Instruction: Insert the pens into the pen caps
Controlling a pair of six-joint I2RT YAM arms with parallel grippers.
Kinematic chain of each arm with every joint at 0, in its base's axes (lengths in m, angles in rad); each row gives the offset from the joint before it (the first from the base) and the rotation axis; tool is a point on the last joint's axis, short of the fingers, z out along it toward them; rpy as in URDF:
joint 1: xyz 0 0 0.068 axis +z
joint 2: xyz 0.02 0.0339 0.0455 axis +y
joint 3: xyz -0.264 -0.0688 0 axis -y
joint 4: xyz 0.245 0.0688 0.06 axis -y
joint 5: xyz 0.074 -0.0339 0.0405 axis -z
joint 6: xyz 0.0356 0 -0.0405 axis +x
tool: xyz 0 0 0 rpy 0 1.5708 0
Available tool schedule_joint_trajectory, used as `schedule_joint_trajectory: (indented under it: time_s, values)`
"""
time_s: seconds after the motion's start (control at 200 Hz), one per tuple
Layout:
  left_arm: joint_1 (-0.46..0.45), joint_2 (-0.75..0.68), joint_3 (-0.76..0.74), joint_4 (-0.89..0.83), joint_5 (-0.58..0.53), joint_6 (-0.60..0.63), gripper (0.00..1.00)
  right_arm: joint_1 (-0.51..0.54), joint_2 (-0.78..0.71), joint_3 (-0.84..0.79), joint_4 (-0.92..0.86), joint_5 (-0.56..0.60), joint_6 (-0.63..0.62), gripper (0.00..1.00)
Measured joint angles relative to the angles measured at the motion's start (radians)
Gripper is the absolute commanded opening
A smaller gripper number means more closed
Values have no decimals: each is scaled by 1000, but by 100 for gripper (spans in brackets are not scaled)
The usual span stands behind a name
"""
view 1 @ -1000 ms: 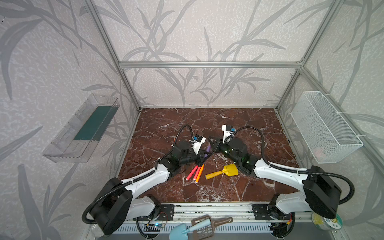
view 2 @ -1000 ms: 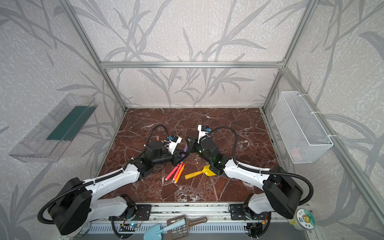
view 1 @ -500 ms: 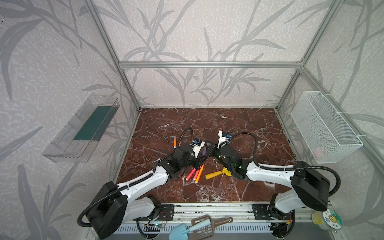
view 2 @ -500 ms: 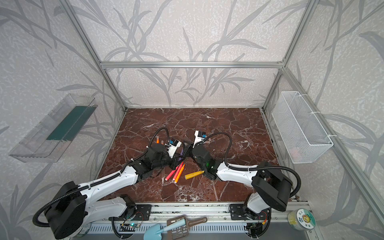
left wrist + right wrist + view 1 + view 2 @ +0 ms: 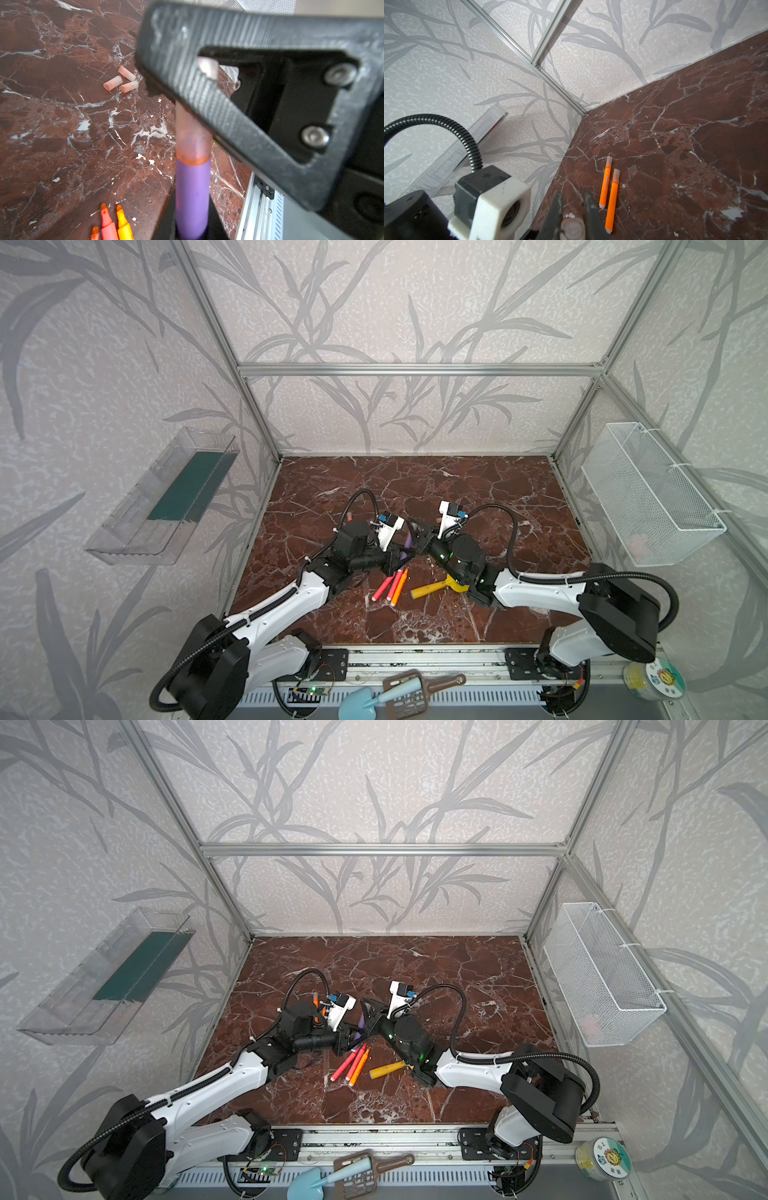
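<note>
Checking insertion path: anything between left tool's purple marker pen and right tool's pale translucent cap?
Nothing visible: the slim purple marker pen in the left tool meets the pale translucent plastic cap in the right tool.

The purple pen is raised off the desk, with a pale pink cap seated over its tip. Three loose caps lie clustered together. Three uncapped pens — two pinkish-red, one orange — lie side by side. Two capped orange pens lie nearly parallel, just beside each other.
</note>
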Motion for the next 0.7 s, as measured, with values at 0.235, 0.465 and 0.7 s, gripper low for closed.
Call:
schedule_joint_trajectory:
  time_s: [0.235,0.465,0.7]
  values:
    - [37,15,-1,72,-145,-9,0,40,-63,-6,-203,-22,9,49]
    - [76,100,-19,175,-321,-55,0,3,-232,-60,-461,-22,-6,77]
    - [76,281,25,35,-469,-99,0,-84,-370,-113,-590,25,-8,78]
